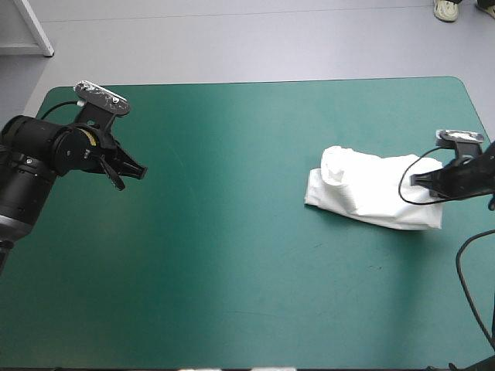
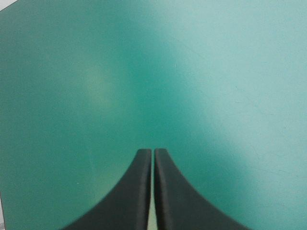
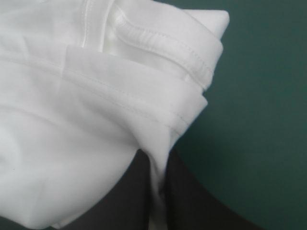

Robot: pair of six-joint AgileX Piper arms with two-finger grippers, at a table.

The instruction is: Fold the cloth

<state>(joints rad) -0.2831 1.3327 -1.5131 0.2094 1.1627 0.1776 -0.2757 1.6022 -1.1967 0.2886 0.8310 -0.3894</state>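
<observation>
High view: the T-shirt (image 1: pixel 371 192) lies as a loosely folded white bundle on the right half of the table, near its right edge, on the teal-green cover (image 1: pixel 232 255); the bundle's left end is rumpled and raised, its right end flatter; the right gripper (image 1: pixel 418 180) sits low at the bundle's right part, touching the fabric; the left gripper (image 1: pixel 138 170) hangs over bare cover on the table's left side, well apart from the T-shirt, its tips pointing toward the table's right side. Left wrist view: the two black fingers (image 2: pixel 132 196) stand pressed together in one arch, a hairline seam between them; bare cover lies ahead of them. Right wrist view: the black fingers (image 3: pixel 192 201) are all but together, clamped on a fold of the T-shirt that runs down between them; the white fabric spreads ahead of the gripper and to one side in stacked layers; a stitched hem (image 3: pixel 163 45) and a second folded edge run across those layers; bare cover shows beside the bundle's edge.
</observation>
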